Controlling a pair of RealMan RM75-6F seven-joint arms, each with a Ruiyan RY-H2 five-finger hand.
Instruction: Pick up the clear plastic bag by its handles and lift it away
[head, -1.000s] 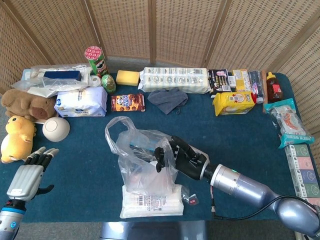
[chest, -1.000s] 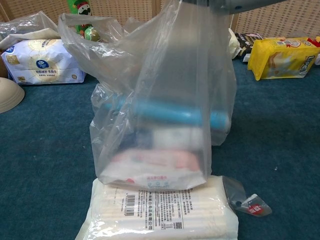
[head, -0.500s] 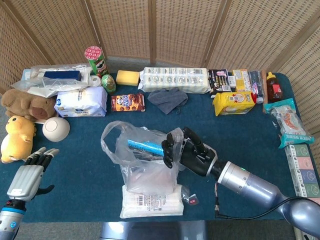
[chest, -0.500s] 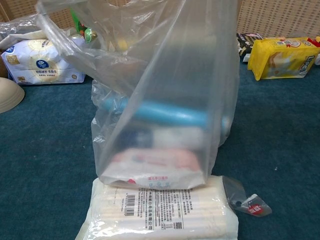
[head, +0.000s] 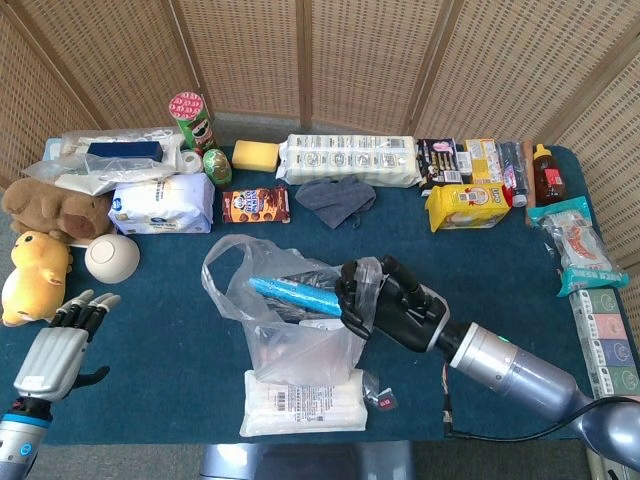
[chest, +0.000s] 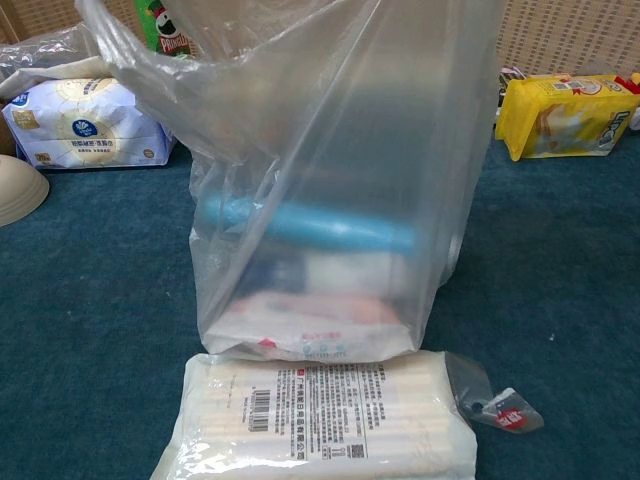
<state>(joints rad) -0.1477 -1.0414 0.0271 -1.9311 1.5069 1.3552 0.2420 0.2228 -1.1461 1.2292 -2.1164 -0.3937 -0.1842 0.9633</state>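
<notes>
nearest lay a flat white labelled packet (chest: 320, 420); the clear plastic bag (head: 290, 325) stood just behind it on the blue table (head: 170, 330) — the right hand (head: 385, 305) clutched its right handle. the left hand (head: 65, 340) rested empty, fingers apart.

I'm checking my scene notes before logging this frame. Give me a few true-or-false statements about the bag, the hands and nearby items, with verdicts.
1. The right hand grips the bag. True.
2. The left hand holds the bag's other handle. False: it is open, off to the side, touching nothing.
3. A blue tube lies inside the bag. True.
4. The bowl sits inside the bag. False: it stands on the table beside the yellow plush.
</notes>
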